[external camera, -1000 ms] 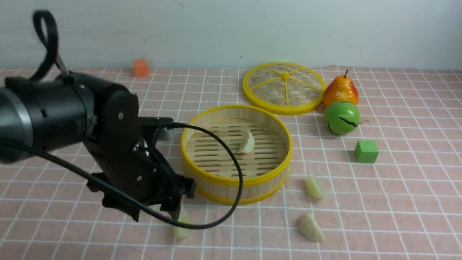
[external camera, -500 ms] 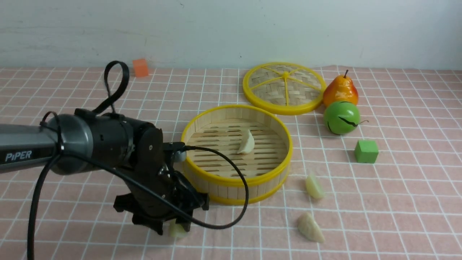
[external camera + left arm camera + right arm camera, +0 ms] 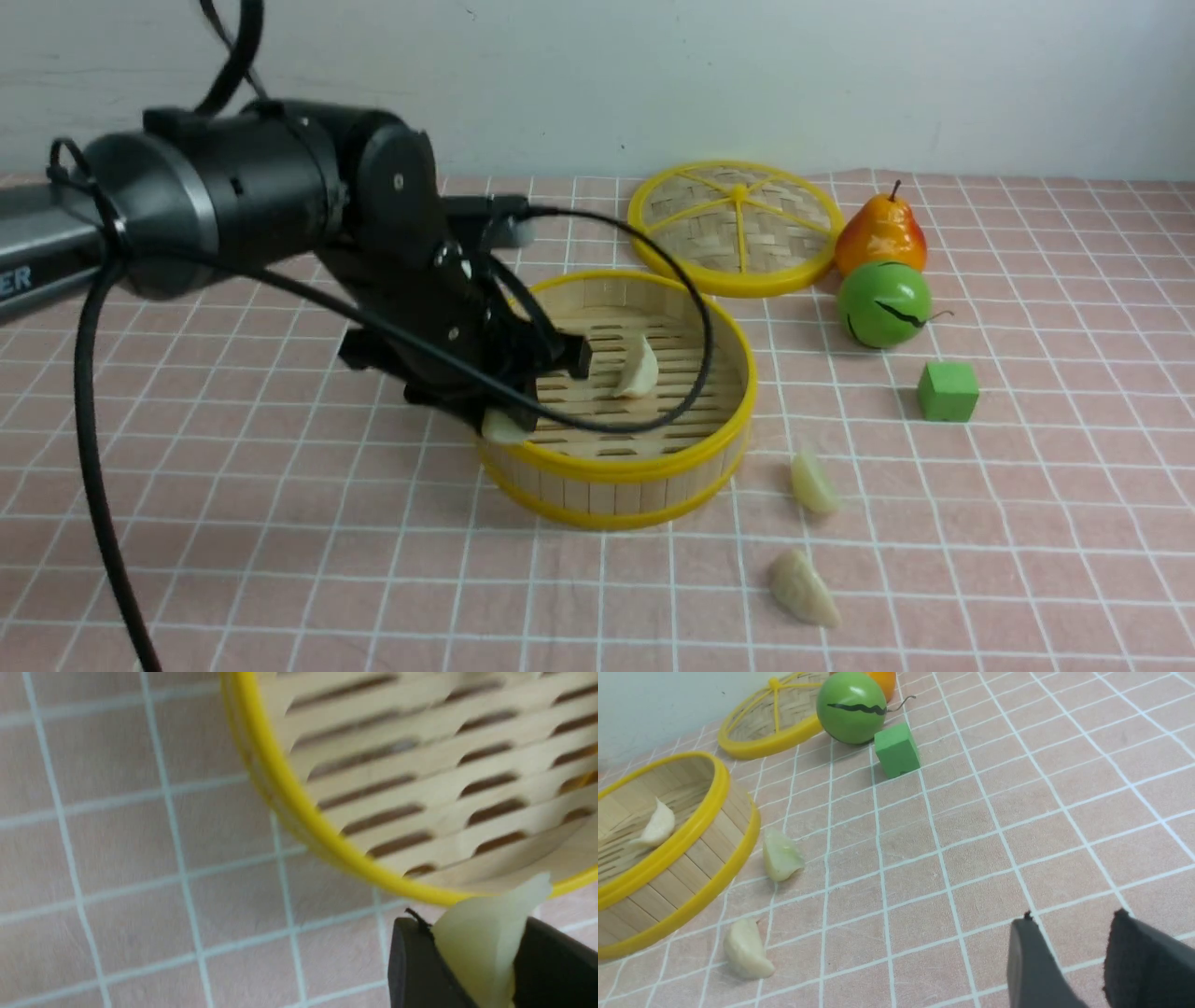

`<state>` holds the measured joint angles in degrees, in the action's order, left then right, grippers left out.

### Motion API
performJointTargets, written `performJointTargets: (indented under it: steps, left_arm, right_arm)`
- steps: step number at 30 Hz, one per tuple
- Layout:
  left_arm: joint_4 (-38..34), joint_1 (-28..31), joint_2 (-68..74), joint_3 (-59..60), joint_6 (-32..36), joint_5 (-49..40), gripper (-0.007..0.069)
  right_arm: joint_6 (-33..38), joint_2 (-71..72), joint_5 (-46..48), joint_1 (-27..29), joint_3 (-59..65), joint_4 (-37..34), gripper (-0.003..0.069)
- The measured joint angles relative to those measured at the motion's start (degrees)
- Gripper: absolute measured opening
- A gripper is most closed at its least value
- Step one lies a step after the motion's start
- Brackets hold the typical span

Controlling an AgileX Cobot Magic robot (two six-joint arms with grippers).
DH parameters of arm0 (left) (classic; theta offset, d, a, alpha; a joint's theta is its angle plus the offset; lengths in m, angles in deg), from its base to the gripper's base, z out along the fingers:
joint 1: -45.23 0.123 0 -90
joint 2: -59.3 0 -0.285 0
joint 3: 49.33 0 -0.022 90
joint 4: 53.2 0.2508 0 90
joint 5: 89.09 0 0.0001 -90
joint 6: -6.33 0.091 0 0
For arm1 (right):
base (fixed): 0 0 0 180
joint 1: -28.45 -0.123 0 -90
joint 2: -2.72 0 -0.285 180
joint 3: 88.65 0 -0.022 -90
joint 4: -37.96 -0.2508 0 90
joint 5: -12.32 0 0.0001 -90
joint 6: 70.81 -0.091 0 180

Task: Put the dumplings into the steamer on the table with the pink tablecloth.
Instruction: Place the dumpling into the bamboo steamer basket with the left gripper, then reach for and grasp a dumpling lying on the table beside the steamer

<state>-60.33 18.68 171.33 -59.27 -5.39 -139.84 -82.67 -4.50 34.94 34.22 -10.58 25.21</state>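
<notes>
One dumpling (image 3: 638, 368) is lying in the steamer (image 3: 616, 464), left fingers (image 3: 413, 970) are clamping a second dumpling (image 3: 481, 947) at its rim — two more (image 3: 814, 483) are waiting on the counter (image 3: 280, 560).

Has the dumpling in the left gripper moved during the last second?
Yes. The dumpling, held in the left gripper, rose from the pink tablecloth in front of the steamer to its near left rim.
</notes>
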Motion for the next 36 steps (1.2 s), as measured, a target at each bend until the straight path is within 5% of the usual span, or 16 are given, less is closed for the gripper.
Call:
performJointTargets:
  steps: [16,25,33,36]
  left_arm:
    - [2.89,0.00,22.05,-21.15,-1.22,-0.43,0.0240]
    - [7.13,0.00,24.54,-25.54,-2.97,-2.35,0.0468]
    - [6.00,0.00,19.57,-36.90,-2.19,-15.59,0.0453]
    - [1.83,0.06,12.24,-38.42,1.14,-18.97,0.0340]
  right_arm:
    - [0.00,0.00,0.00,0.00,0.00,0.00,0.0240]
    - [0.00,0.00,-0.03,0.00,0.00,-0.58,0.0240]
    - [-5.60,0.00,0.64,0.00,0.37,-21.75,0.0240]
    - [-7.08,0.00,0.90,0.00,0.54,-31.45,0.0240]
